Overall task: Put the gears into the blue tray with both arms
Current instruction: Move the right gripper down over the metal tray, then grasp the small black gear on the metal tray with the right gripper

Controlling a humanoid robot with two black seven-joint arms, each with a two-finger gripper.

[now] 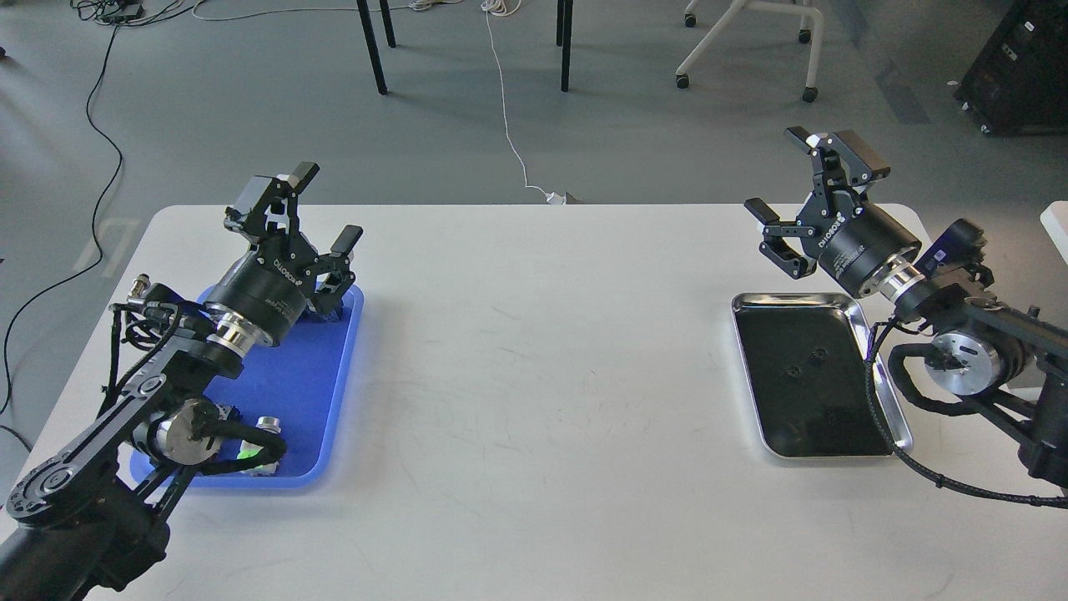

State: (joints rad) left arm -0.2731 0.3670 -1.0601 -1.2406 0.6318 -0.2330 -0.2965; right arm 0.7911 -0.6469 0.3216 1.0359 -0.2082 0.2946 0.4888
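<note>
Gears (805, 365): two tiny dark toothed rings, lying close together on the black floor of the metal tray (901, 434), a little toward its far end. They're faint against the dark, so you can't read their teeth clearly.

Metal tray: sits on the right side of the bench (542, 401), its long axis running away from you. The gears are inside its rim, not touching it.

Right hand (813, 196): raised beyond the metal tray's far edge, fingers spread wide, holding nothing. From it, the gears lie back toward you and down. This is clearly the nearer hand.

Key relation: to reach the gears you'd have to bring that right hand back over the metal tray's far rim and tip it downward, by my reading.

Blue tray (334, 401): well apart from the metal tray, across the bench on the left side. A couple of small button-like parts (265, 426) rest at its near end.

Left hand (315, 221): above the blue tray's far corner, fingers wide, empty, far from the gears.

Progress: nothing gripped yet; both gears are not yet moved.
</note>
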